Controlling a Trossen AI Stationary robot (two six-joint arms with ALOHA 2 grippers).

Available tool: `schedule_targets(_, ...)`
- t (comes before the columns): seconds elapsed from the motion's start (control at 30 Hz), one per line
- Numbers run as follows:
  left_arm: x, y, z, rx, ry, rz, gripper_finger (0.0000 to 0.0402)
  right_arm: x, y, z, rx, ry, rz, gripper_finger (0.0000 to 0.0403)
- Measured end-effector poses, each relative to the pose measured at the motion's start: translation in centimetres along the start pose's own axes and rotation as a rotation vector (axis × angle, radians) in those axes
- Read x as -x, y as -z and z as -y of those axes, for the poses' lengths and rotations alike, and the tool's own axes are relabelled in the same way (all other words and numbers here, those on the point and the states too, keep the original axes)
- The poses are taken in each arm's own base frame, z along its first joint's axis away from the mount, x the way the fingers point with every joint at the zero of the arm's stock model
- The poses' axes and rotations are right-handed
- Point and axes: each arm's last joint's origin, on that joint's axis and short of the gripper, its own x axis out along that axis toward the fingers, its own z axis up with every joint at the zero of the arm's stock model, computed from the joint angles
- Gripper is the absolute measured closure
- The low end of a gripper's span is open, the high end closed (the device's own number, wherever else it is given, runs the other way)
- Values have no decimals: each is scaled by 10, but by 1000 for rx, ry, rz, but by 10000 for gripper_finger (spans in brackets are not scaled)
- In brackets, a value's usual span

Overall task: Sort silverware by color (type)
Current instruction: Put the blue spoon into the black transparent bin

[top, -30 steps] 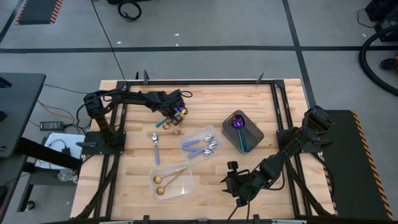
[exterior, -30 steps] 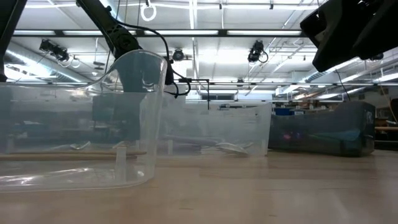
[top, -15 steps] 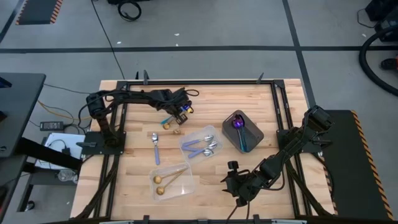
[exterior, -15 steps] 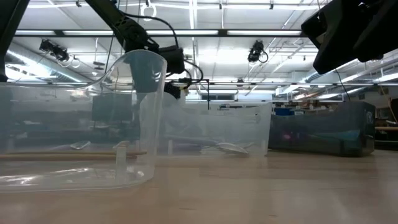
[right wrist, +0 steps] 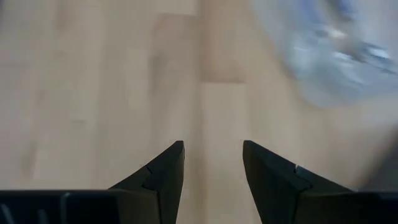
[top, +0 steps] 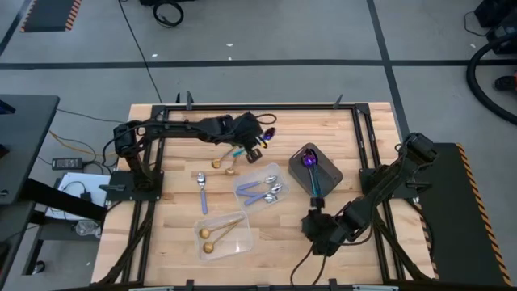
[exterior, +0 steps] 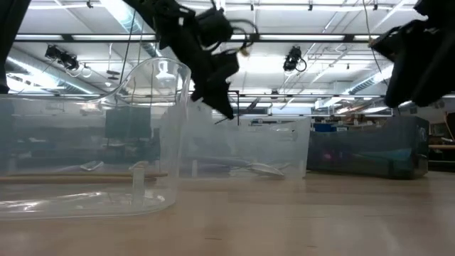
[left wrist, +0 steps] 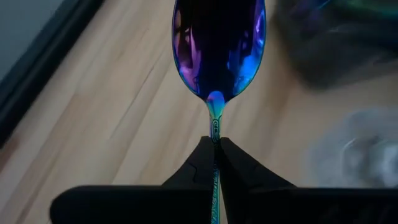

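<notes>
- Left gripper (left wrist: 216, 144) pinches an iridescent purple-blue spoon (left wrist: 218, 46) by its handle, above the tabletop (top: 178, 206) near the far edge.
- Right gripper (right wrist: 212, 163), fingers partly open and empty, hovers near the tabletop's near edge.

Iridescent spoon (left wrist: 218, 46): bowl tip cut off; handle visible between left fingers (left wrist: 198, 171)

Even overhead light, soft wrist views

From my seat: ceiling strips (exterior: 220, 37) glare in the low view; tray (right wrist: 339, 53) smeared in the right wrist view; spoon (left wrist: 219, 46) sharp, table (left wrist: 124, 118) blurred behind it.
</notes>
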Motion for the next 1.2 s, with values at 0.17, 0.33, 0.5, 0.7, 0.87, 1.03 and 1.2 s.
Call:
schedule_targets(0.17, 8, -17, 21, -39, 47, 120, 387, 28, 4, 12, -62, 118, 70, 229)
schedule_targets(0.33, 15, -28, 37, -55, 118, 224, 388, 58, 0, 31, -118, 174, 171, 230)
schedule_targets(0.5, 21, -39, 53, -71, 191, 364, 387, 82, -8, 55, -199, 254, 300, 241)
schedule_targets(0.7, 32, -48, 73, -101, 242, 511, 387, 87, -16, 74, -179, 386, 375, 244)
schedule_targets(0.87, 42, -55, 88, -99, 270, 636, 387, 82, -25, 90, -207, 504, 400, 233)
schedule_targets(1.03, 52, -60, 101, -132, 277, 743, 387, 77, -37, 102, -252, 556, 426, 210)
schedule_targets(1.2, 56, -60, 113, -142, 240, 818, 387, 75, -52, 107, -223, 549, 461, 185)
